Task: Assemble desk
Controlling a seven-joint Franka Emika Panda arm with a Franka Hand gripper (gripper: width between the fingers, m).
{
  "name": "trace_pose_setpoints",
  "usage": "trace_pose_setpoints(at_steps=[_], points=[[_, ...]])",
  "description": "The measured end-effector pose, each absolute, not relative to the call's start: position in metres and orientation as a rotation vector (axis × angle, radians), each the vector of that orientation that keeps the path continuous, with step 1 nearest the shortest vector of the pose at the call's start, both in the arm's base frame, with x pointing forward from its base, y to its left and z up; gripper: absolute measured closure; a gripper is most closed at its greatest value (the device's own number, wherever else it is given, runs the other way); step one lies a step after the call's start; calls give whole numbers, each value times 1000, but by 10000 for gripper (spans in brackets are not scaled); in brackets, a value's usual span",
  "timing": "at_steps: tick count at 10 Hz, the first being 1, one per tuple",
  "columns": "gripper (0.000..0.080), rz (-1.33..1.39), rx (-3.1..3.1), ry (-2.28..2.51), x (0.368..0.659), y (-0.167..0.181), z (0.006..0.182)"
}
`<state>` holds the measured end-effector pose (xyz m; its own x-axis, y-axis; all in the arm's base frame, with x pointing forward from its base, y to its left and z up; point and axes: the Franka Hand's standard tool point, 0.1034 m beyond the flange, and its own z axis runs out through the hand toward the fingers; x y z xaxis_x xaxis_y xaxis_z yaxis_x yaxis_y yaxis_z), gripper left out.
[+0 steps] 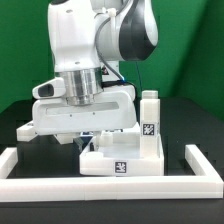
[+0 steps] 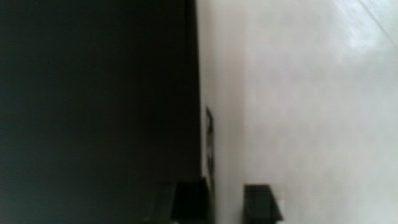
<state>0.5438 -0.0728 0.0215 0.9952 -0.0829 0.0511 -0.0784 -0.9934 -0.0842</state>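
White plastic desk top (image 1: 100,165) — smooth, square block leg (image 1: 149,112) upright

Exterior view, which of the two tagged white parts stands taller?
The upright leg on the exterior view's right; the desk panel in front of it lies low.

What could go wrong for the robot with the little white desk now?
1. The upright leg stands right beside the arm; a sideways move might bump it askew.
2. In the wrist view the gripper sits at the very edge of the desk top panel, so a grasp might catch too little and slip.
3. The panel lies close to the front border bar; a push could jam it there.
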Motion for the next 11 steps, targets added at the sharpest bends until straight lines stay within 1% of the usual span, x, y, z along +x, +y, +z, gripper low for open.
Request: trace_pose_setpoints(at_steps=[1, 2, 3, 4, 5, 7, 8, 9, 11], points=[[732, -78, -3063, 25, 545, -73, 22], [732, -75, -3069, -198, 555, -74, 23], [732, -99, -3069, -379, 568, -70, 22], [732, -146, -3073, -508, 577, -56, 22], [733, -161, -3061, -616, 577, -41, 21], [737, -154, -3037, -787, 576, -53, 21], [737, -151, -3014, -920, 577, -52, 21], [736, -149, -2925, -1273, 586, -47, 22], [736, -133, -2783, -1644, 619, -43, 29]])
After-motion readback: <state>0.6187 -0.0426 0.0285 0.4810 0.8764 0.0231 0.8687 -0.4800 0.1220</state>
